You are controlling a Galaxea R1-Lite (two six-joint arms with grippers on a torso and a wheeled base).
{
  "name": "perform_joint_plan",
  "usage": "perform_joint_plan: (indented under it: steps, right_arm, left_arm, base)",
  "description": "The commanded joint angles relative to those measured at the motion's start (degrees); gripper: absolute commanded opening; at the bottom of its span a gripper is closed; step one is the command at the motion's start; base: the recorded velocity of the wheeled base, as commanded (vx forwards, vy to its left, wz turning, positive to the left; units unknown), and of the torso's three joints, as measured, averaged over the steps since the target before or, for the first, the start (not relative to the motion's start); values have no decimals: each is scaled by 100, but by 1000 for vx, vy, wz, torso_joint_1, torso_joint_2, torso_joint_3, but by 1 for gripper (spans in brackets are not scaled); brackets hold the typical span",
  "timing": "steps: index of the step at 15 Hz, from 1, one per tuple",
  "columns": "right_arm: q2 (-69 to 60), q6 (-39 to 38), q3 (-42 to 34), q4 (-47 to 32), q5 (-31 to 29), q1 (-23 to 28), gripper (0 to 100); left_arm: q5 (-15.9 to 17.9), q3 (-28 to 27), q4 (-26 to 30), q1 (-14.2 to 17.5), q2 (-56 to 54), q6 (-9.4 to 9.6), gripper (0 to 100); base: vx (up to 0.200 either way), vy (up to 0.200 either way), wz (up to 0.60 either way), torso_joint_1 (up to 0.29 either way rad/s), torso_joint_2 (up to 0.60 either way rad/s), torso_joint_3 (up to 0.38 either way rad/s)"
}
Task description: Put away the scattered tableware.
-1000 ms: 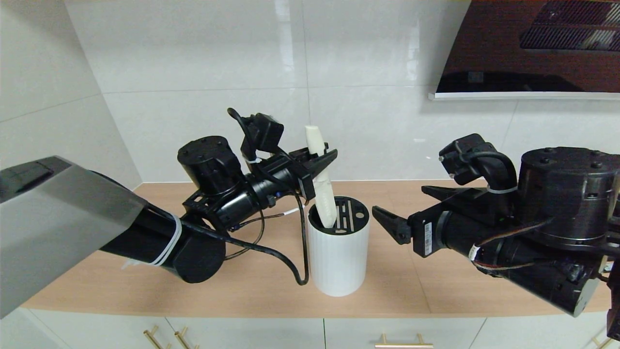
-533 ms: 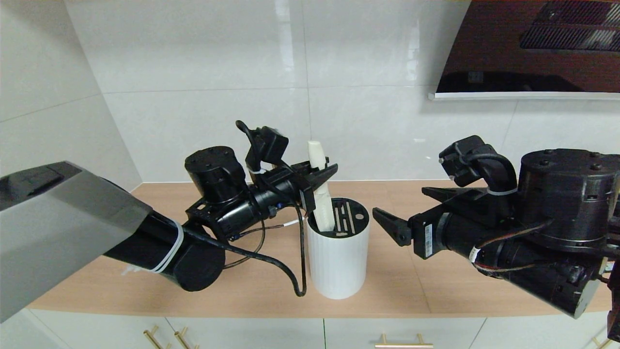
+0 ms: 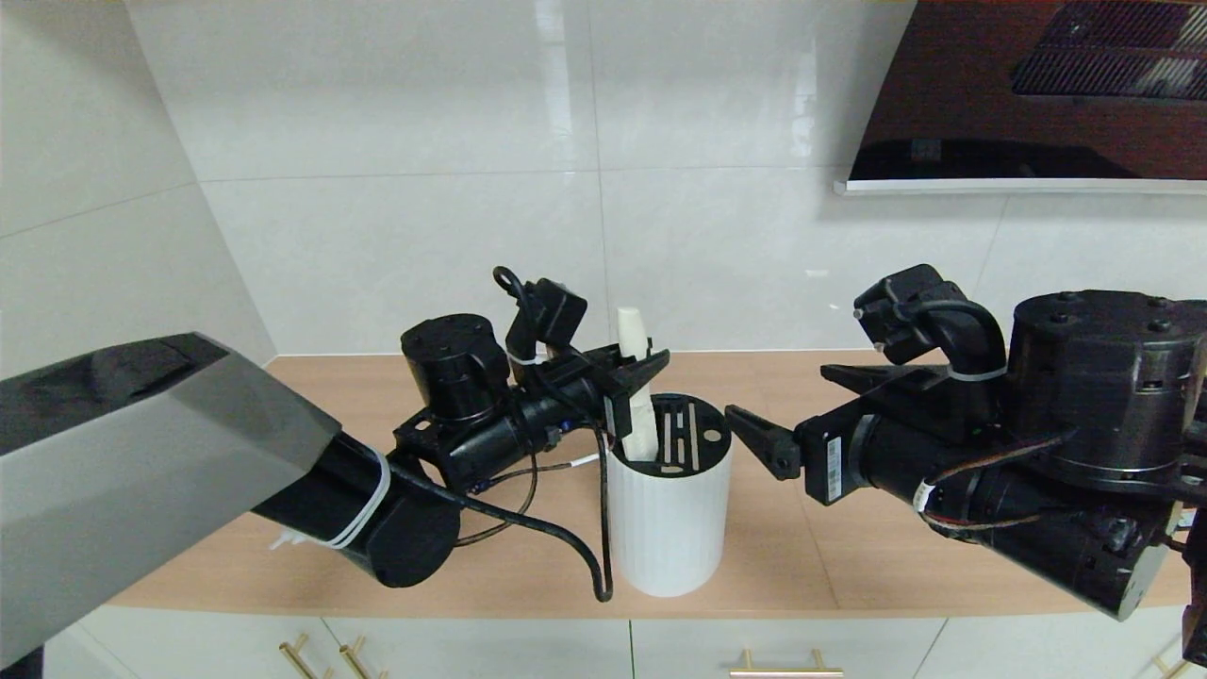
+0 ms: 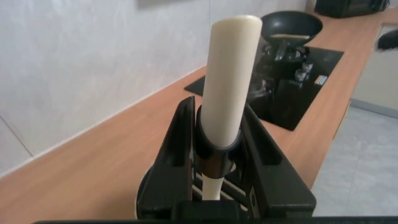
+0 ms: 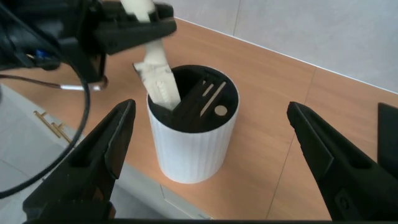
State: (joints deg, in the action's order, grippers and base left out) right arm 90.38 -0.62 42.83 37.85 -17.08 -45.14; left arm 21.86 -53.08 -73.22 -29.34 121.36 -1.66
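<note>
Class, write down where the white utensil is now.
In the head view, near centre, the white utensil stands in the left gripper, its lower end inside the white holder on the counter.

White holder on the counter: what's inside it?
A black slotted insert sits in the white holder. A cream-handled utensil, held by the left gripper, pokes into one opening. Its lower end is hidden inside.

The knife handle (image 3: 632, 332) looks smooth plastic, the holder (image 3: 668, 528) ribbed matt.

The lower end of the white utensil (image 3: 631, 332) is sunk inside the holder (image 3: 668, 528); I can't tell what kind it is.
</note>
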Motion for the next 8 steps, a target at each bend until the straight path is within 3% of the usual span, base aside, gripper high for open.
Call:
perform_joint_plan:
  steps: [1, 8]
  right_arm:
    - [6, 1, -2, 3, 3, -3, 100]
    - [15, 1, -2, 3, 3, -3, 100]
  left_arm:
    - [3, -18, 0, -28, 213, -1, 0]
    - [-50, -229, 0, -45, 617, -10, 0]
  base:
    - [0, 0, 0, 0, 0, 0]
    - [0, 0, 0, 0, 0, 0]
